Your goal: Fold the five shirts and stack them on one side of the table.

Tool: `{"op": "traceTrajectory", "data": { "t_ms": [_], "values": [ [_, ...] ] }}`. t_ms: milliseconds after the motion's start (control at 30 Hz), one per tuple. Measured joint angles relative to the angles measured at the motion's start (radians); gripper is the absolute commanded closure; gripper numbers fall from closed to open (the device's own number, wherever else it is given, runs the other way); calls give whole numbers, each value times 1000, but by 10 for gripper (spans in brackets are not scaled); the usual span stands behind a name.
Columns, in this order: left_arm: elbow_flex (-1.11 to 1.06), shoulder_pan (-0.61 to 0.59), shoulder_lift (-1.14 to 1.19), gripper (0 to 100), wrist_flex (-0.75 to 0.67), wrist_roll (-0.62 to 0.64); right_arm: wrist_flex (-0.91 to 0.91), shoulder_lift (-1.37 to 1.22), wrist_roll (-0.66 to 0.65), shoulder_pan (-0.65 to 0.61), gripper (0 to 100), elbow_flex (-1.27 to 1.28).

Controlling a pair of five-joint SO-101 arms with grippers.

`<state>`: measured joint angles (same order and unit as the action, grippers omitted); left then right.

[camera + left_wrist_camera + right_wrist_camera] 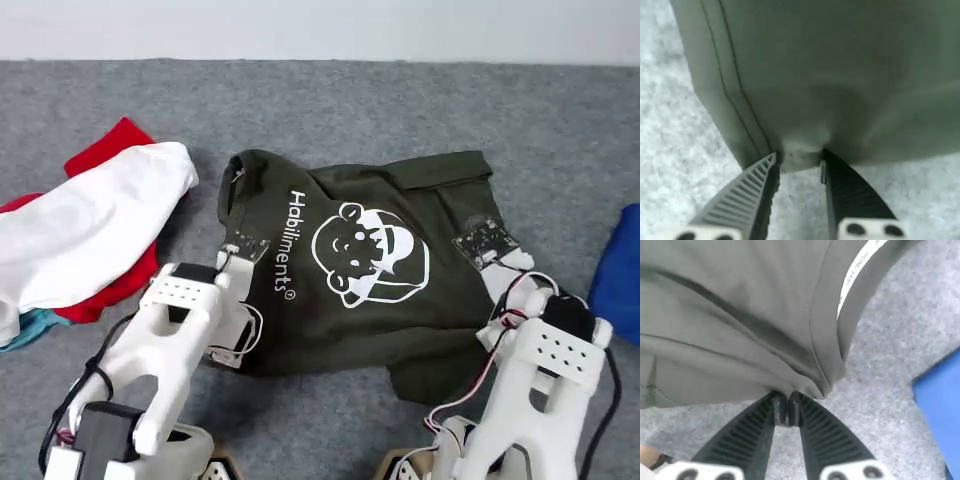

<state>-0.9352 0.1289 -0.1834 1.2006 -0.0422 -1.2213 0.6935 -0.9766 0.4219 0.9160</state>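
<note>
**Only the right gripper pinches the near edge of the green shirt**

The green shirt (330,330) lies spread in the middle of the grey surface (350,100), its white printed front facing up and one corner folded over at the far left.

The left gripper (799,162) is at the shirt's near left edge. Its fingers stand narrowly apart, with a small pucker of the hem between the tips, not yet gripped.

The right gripper (786,405) is at the near right edge. Its fingers are almost together, clamped on a fold of the same cloth. The fabric runs away from both grippers in shallow creases.

At the left of the surface a white shirt (90,225) lies loosely on top of a red shirt (115,145). A strip of a teal shirt (25,330) shows beneath them at the near side. A blue shirt (615,270) lies at the right edge, apart from the green one.
</note>
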Motion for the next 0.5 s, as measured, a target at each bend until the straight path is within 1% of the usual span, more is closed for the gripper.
{"op": "traceTrajectory", "data": {
  "t_ms": [67,100,267,400,500],
  "values": [
    [-20,3,-6,982,-29,0,0,0,0,0,988,0],
    [-29,6,-11,992,-41,-3,0,0,0,0,988,0],
    [-54,8,-14,987,-75,-117,0,0,0,-3,988,0],
    [-43,8,-9,987,-75,-135,0,0,0,-3,988,0],
    [32,3,0,987,-32,-135,0,-2,0,-3,988,-32]
  ]
}}
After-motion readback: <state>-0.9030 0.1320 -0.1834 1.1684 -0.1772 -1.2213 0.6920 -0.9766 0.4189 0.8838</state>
